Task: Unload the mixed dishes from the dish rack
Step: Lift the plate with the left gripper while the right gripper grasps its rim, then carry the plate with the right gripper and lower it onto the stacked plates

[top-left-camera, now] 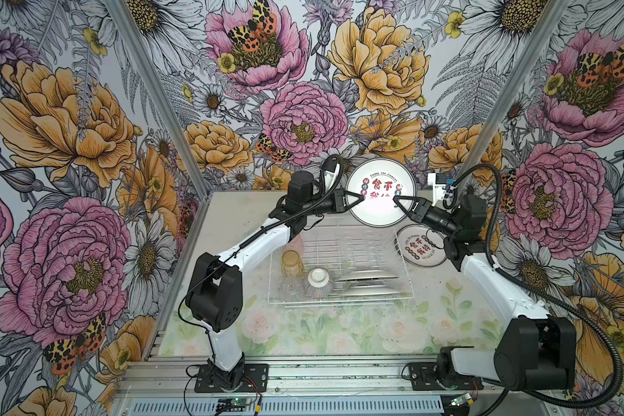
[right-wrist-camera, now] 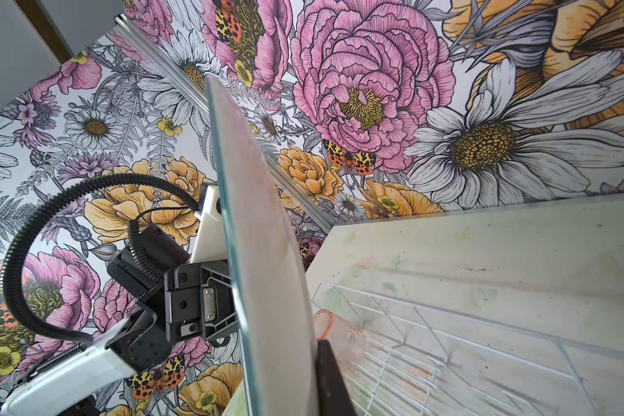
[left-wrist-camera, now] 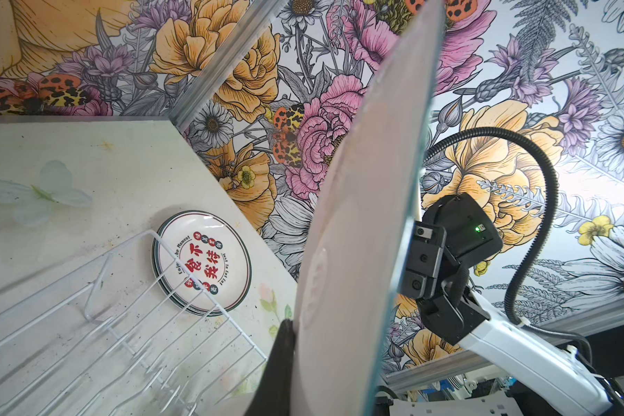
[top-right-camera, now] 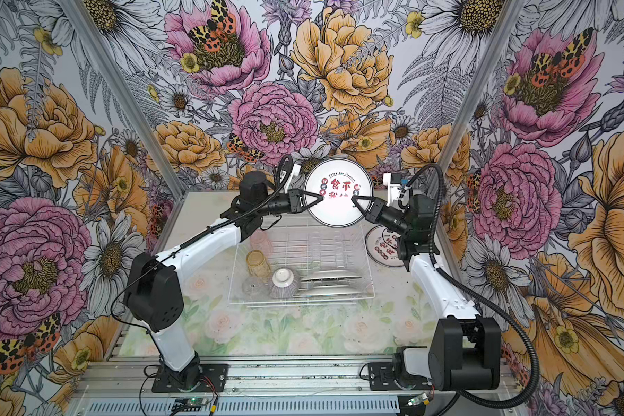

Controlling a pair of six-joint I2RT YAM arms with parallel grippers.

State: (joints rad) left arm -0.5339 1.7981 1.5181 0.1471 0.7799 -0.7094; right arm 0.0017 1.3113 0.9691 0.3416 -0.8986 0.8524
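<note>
The held plate [top-left-camera: 381, 180], white with a dark rim and red and black characters, hangs face-on in the upper middle of both top views, above the far edge of the dish rack [top-left-camera: 339, 305] and clear of the wires. The left hand [top-left-camera: 356, 200] is clamped on its left rim and the right hand [top-left-camera: 398, 201] on its right rim, so the plate is gripped from both sides. In the left wrist view the held plate [left-wrist-camera: 357, 234] shows edge-on with a dark finger [left-wrist-camera: 281, 360] pressed to its back. The right wrist view gives the same: plate [right-wrist-camera: 267, 252] edge-on, finger [right-wrist-camera: 330, 378] against it.

Inside the rack, at lower left, stand an amber tumbler [top-left-camera: 292, 263] and, just below it, a faint clear tumbler [top-right-camera: 253, 287]. Beside them the ribbed bowl [top-left-camera: 319, 282] sits upside down, white foot up. Right of the bowl, two plates on edge [top-left-camera: 370, 276] stand in the prongs. A pink tumbler [top-right-camera: 262, 241] is near the rack's far left corner, partly behind the left arm.

Just right of the rack a flat plate [top-left-camera: 420, 246] lies face up on the bench [top-left-camera: 231, 216], partly covered by the right arm.
</note>
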